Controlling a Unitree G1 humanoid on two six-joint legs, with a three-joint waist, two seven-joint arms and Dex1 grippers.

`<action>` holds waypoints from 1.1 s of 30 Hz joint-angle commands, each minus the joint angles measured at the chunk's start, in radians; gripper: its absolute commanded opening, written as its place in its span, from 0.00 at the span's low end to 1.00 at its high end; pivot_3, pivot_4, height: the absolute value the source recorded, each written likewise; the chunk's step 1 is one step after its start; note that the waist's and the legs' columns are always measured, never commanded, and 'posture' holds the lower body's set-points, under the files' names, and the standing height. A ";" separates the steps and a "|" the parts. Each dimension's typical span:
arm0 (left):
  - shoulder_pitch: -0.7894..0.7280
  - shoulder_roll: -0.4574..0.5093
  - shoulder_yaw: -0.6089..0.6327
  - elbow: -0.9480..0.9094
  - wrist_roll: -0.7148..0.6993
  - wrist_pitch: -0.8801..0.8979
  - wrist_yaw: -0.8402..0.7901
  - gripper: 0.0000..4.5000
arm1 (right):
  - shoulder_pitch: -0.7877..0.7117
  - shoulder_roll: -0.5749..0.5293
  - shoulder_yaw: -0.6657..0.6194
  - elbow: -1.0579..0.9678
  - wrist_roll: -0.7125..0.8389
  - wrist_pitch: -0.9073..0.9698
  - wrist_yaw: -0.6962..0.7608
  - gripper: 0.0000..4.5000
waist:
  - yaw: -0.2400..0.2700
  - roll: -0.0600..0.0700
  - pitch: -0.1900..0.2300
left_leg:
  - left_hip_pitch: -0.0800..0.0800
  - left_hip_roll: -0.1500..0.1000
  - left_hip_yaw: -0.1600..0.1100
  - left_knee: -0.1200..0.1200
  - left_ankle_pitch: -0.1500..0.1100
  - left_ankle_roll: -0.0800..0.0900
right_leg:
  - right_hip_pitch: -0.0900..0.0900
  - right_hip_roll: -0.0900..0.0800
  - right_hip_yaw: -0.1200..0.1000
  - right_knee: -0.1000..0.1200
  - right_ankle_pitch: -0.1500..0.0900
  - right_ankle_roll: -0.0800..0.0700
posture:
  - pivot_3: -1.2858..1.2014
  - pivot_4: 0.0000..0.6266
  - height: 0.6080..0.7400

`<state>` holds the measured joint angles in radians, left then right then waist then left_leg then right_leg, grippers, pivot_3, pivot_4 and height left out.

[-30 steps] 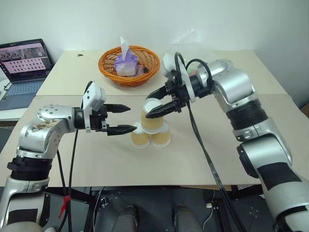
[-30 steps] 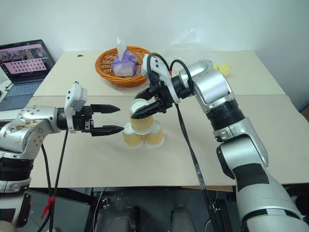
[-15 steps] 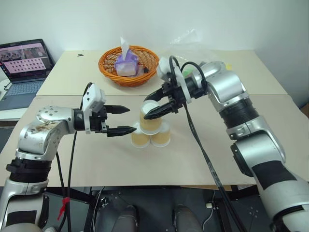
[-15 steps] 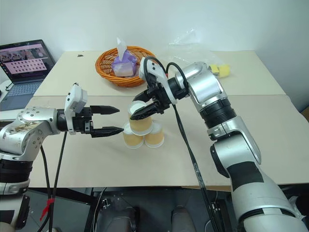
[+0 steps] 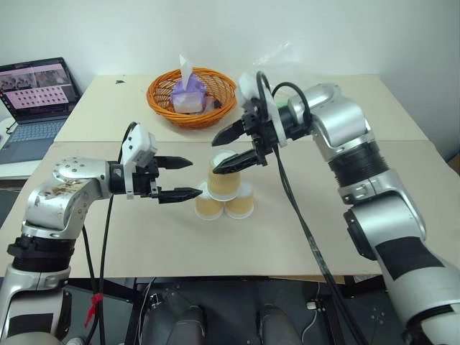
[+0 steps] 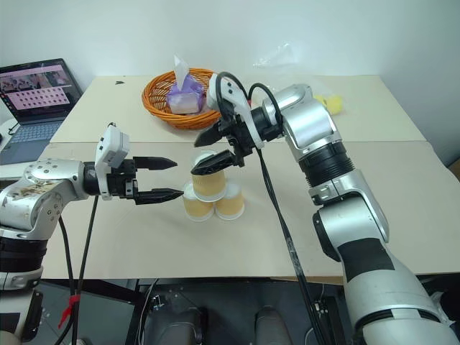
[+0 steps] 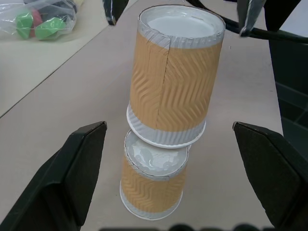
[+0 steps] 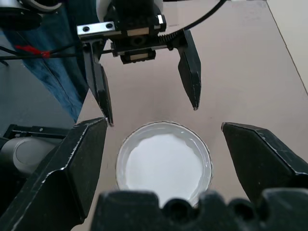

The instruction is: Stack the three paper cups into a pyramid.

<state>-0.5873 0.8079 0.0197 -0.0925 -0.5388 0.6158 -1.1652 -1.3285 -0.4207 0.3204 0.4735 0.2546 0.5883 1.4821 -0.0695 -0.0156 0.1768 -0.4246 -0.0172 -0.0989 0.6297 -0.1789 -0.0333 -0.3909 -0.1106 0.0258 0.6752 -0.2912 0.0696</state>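
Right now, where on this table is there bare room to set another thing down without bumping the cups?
Free: the front strip of the table between the pyramid and the near edge, and the back left corner beside the orange basket. Crowded: the middle, where the open left gripper and open right gripper flank the top cup.

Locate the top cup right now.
In the left eye view the top cup sits upside down on the two lower cups mid-table, between the open left gripper and the open right gripper just above it.
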 commanded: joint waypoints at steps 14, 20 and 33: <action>0.279 -0.131 0.419 -0.223 -0.123 0.110 0.426 1.00 | 0.272 -0.331 -0.559 -0.265 0.050 0.303 -0.531 0.98 | 0.024 -0.002 0.000 | -0.001 0.000 -0.001 -0.001 -0.001 0.001 | 0.001 -0.001 0.000 -0.004 0.000 0.000 | 0.52 0.24 1.00; 0.370 -0.299 0.535 -0.116 0.071 -0.082 0.771 1.00 | 0.610 -0.277 -0.767 -0.296 -0.111 0.236 -1.030 0.98 | 0.036 -0.002 -0.002 | 0.003 -0.001 0.004 -0.002 -0.001 0.001 | 0.003 -0.002 0.004 -0.007 0.000 -0.001 | 0.52 0.24 1.00; 0.287 -0.454 0.541 0.388 0.262 -0.624 1.047 1.00 | 0.785 0.018 -0.699 -0.077 -0.130 -0.377 -1.246 0.98 | 0.028 -0.006 -0.004 | 0.008 -0.001 0.018 -0.002 -0.002 0.003 | 0.003 -0.003 0.016 -0.009 0.001 -0.001 | 0.52 0.24 1.00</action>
<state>-0.2884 0.3483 0.5585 0.2928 -0.2962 0.0628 -0.1322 -0.5561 -0.4017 -0.3676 0.3972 0.1207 0.2832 0.2525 -0.0419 -0.0212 0.1724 -0.4165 -0.0180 -0.0809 0.6273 -0.1806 -0.0307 -0.3881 -0.1135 0.0421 0.6662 -0.2904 0.0690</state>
